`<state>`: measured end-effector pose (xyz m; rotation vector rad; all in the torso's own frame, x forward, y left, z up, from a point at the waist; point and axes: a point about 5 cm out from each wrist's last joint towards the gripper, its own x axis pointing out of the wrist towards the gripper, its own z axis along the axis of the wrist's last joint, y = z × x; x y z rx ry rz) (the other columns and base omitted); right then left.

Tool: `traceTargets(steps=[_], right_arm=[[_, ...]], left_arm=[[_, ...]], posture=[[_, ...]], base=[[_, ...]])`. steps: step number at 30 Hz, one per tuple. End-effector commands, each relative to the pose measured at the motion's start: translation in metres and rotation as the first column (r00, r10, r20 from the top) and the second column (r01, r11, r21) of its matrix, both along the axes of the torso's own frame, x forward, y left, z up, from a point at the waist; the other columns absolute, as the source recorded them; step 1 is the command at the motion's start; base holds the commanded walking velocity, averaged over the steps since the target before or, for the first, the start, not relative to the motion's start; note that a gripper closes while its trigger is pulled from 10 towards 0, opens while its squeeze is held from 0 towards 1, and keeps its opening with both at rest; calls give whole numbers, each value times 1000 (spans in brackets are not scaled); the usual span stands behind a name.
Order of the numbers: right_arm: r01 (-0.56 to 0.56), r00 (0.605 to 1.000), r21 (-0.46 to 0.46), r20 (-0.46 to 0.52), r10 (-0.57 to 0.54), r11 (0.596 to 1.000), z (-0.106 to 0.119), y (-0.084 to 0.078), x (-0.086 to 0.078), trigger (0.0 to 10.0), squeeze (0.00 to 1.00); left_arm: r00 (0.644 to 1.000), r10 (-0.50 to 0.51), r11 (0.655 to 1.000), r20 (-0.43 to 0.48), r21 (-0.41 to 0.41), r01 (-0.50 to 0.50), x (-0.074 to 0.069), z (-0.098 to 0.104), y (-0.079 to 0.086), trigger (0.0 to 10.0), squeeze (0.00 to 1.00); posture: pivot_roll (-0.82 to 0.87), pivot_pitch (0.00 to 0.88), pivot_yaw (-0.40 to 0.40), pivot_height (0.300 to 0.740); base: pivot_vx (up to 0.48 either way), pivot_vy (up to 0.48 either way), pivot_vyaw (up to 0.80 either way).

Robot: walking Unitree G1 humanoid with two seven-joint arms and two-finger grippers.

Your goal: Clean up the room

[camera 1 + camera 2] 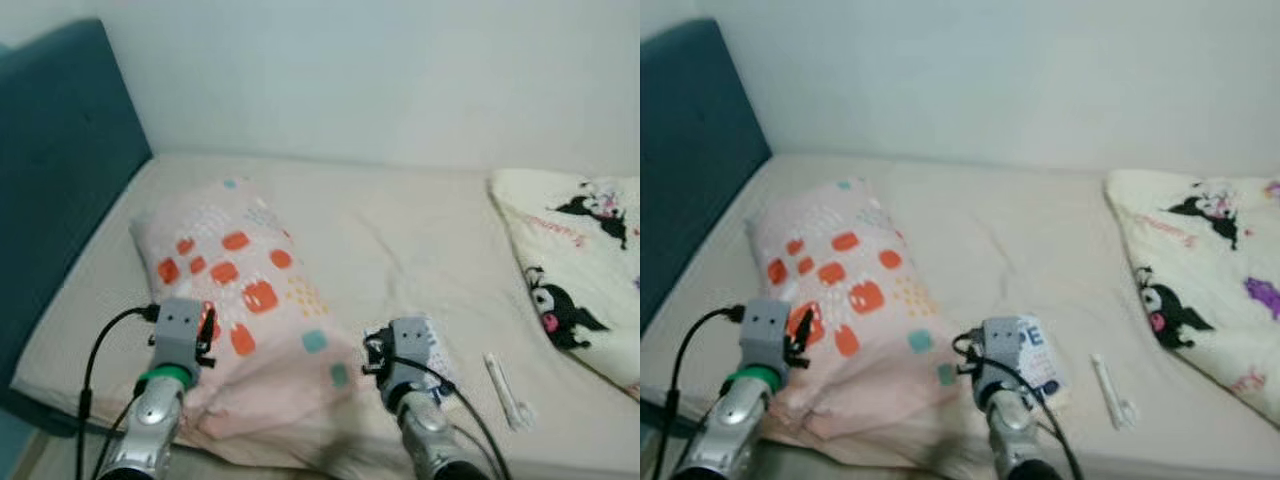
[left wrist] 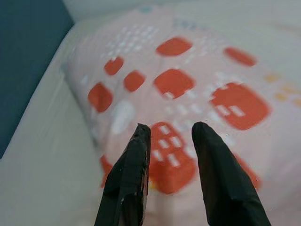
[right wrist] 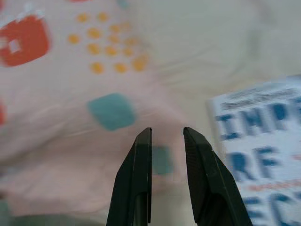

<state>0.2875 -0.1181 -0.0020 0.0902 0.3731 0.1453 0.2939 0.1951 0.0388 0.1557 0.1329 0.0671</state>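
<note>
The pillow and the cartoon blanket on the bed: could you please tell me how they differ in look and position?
The pillow is pale pink with orange, teal and white blocks; the blanket is cream with black cartoon characters. The pillow lies on the robot's left, near the teal headboard; the blanket lies bunched at the right. The left gripper and the right gripper point at the pillow, not the blanket. Both rest on the beige mattress.

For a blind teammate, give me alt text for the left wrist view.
The left gripper, fingers slightly apart, hovers over a pink pillow printed with orange squares. The pillow lies on a beige bed sheet beside a teal headboard.
</note>
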Motion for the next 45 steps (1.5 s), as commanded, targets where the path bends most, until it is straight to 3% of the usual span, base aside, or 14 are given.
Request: traceTargets(steps=[1,12,34,38,45], right_arm=[[17,1000,-5,-23,-17,1000,-5,-6,-4,10000,0],[31,999,-9,-33,-31,999,-8,-10,-7,10000,0],[30,999,-10,-39,-30,1000,-8,-8,-7,10000,0],[29,999,-11,-40,-30,1000,-8,-8,-7,10000,0],[33,999,-12,-39,-34,999,-8,-9,-7,10000,0]], left_arm=[[1000,4,1000,-20,-6,-5,-3,-4,-1,10000,0],[999,24,999,-43,-32,-25,-5,-8,0,10000,0],[998,18,999,-52,-30,-20,-7,-10,-2,10000,0],[987,104,994,-121,-26,-108,-9,-16,10,10000,0],[979,134,990,-151,-18,-138,-8,-18,16,10000,0]], posture=[[103,0,120,740],[96,0,125,740],[106,0,119,740],[104,0,119,740],[104,0,123,740]], base=[[0,0,0],[0,52,0],[0,417,0],[0,-240,0],[0,-480,0]])
